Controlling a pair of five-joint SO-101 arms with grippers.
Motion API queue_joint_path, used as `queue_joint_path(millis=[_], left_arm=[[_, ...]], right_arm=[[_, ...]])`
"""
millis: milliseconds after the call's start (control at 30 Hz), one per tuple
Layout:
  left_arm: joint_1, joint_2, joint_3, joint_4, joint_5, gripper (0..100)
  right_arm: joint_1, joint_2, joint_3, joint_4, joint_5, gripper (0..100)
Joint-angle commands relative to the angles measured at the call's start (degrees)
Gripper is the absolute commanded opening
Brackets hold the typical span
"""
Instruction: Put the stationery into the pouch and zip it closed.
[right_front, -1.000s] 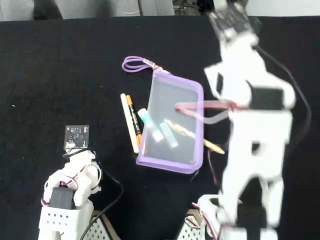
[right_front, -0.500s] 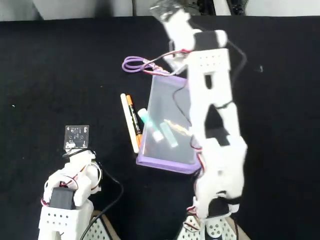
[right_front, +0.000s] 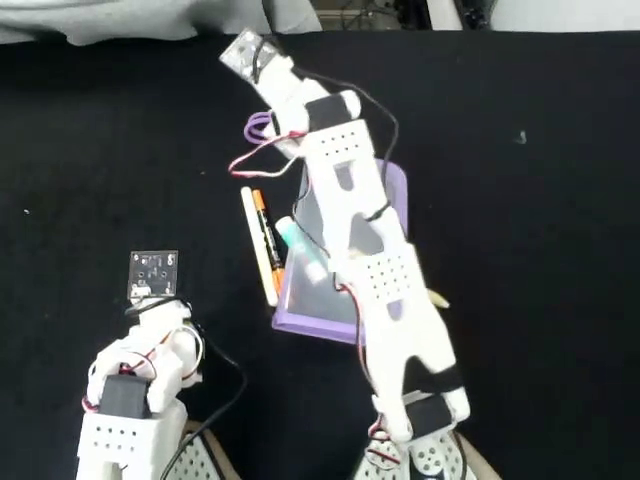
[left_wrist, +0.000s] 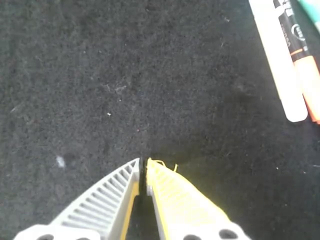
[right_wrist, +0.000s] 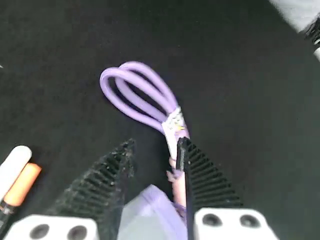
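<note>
A clear pouch with purple trim (right_front: 394, 190) lies mid-table, with my right arm stretched over it. My right gripper (right_wrist: 154, 151) is open at the pouch's far-left corner. Its fingers (right_wrist: 116, 167) stand on either side of the tag that joins the purple strap loop (right_wrist: 136, 93) to the pouch (right_wrist: 150, 210). A white pen (right_front: 256, 245) and an orange marker (right_front: 268, 235) lie just left of the pouch. A teal-capped stick (right_front: 298, 245) shows at the pouch's left edge, and a pencil tip (right_front: 437, 298) pokes out on its right. My left gripper (left_wrist: 143, 165) is shut and empty, low over the cloth near the front left.
The table is covered in black cloth (right_front: 120, 150). The left arm's base (right_front: 125, 420) sits at the front left and the right arm's base (right_front: 415, 440) at the front centre. A grey cloth (right_front: 130, 20) lies beyond the far edge.
My right arm has swung from the pouch's right side across it to the left, ending at the strap loop. The left arm has not moved.
</note>
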Motion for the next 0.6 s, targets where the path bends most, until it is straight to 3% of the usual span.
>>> queue_joint_path(millis=[0,467,567], left_arm=[[-0.5,-0.4,1.2,0.2,-0.6,3],[-0.5,-0.4,1.2,0.2,-0.6,3],[-0.5,-0.4,1.2,0.2,-0.6,3]], right_arm=[[-1.6,1.0,-5.8,-0.9,0.1,14.5],[-2.8,15.2,-6.5,-19.4,-0.1,13.8],[-2.8,16.7,-6.5,-20.3,-0.1,6.3]])
